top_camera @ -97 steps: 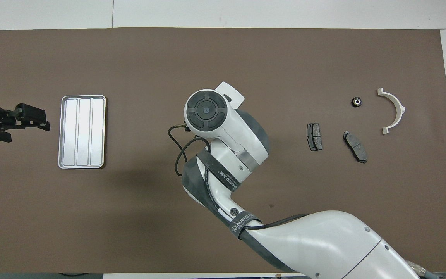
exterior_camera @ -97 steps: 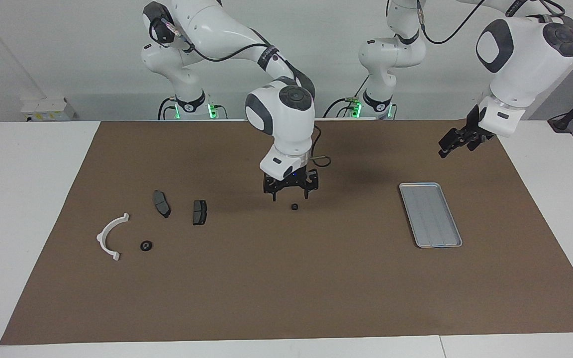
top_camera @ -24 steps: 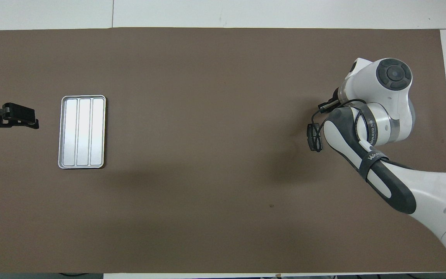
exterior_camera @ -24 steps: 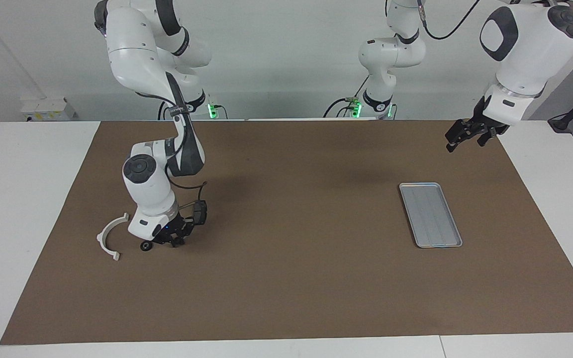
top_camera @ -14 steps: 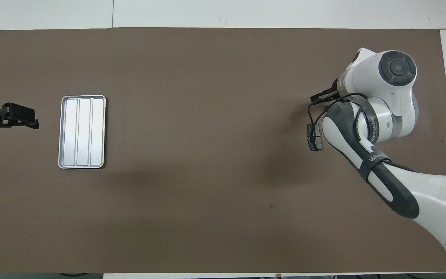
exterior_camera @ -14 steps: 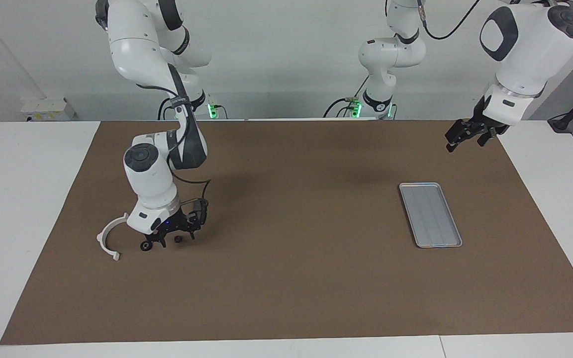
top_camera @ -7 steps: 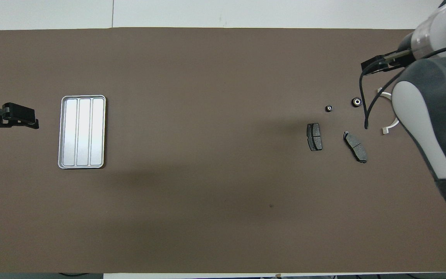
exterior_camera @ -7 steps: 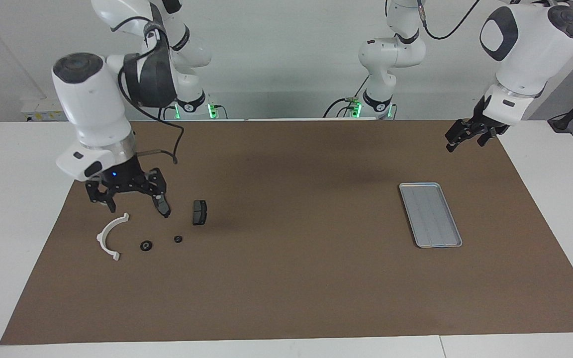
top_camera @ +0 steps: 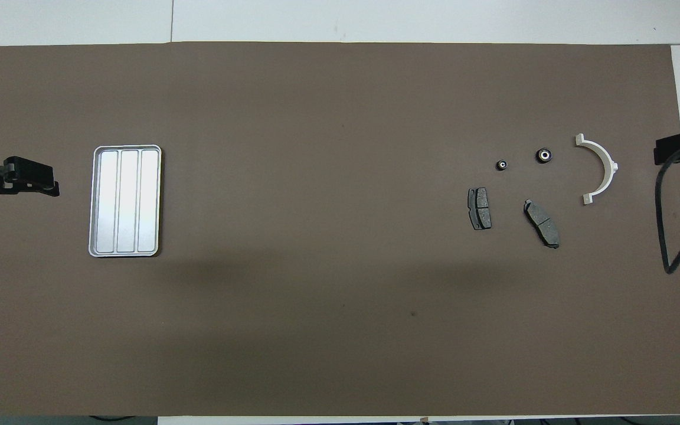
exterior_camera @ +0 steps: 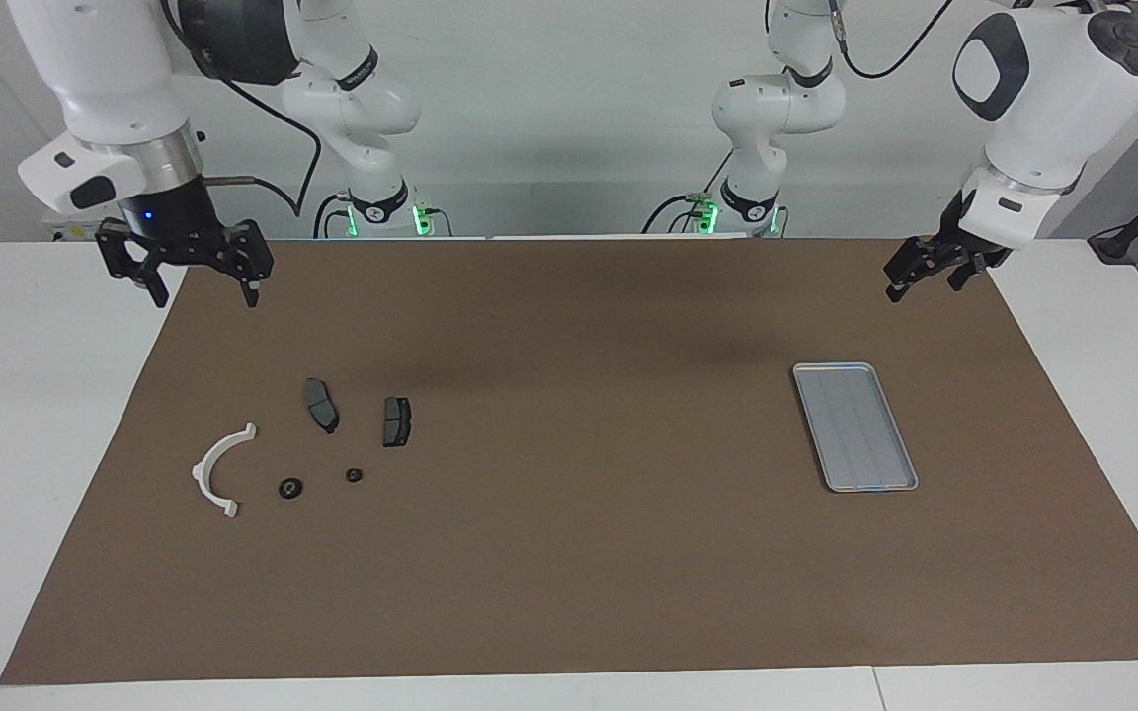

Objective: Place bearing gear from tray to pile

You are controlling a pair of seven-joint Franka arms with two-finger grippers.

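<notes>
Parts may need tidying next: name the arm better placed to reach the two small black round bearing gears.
Right, probably. The right gripper hangs open at the gears' end; the left gripper waits open by the flat silver metal tray, at the other end.

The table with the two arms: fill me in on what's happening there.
Nothing is being handled at this moment. The right hand hangs open and empty over the mat's edge at its own end. Two small bearing gears lie in the pile with the white bracket and two dark plates. The tray holds nothing, and the left hand waits open near it.
</notes>
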